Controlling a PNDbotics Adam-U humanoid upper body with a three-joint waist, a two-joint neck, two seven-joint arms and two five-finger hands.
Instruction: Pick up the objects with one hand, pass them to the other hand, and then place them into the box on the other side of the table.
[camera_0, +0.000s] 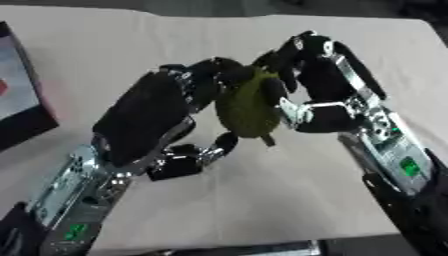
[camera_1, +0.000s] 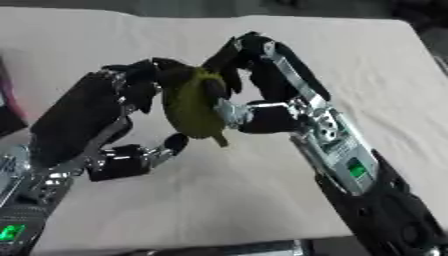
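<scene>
Both hands met above the middle of the table (camera_0: 262, 210), with a green, bumpy, oval object (camera_0: 249, 107) caught between them and lifted clear of the pale cloth. The object hung roughly upright, its short stem pointing down toward the table. The right hand (camera_0: 319, 85) came in from the right side, its fingers (camera_0: 278, 55) curled over the top of the object and its thumb (camera_0: 293, 112) pressed against the upper right side, so it was gripping the object. The left hand (camera_0: 153, 115) came in from the left, its dark back turned up; its fingers (camera_0: 210, 70) bent against the object's upper left side, touching it, while its thumb (camera_0: 206, 152) lay below and just beside the object's lower end. Whether the left hand's thumb actually touched the object could not be told. At the far left edge of the table sat part of a dark box (camera_0: 22, 100) with a pale inside, well apart from both hands.
</scene>
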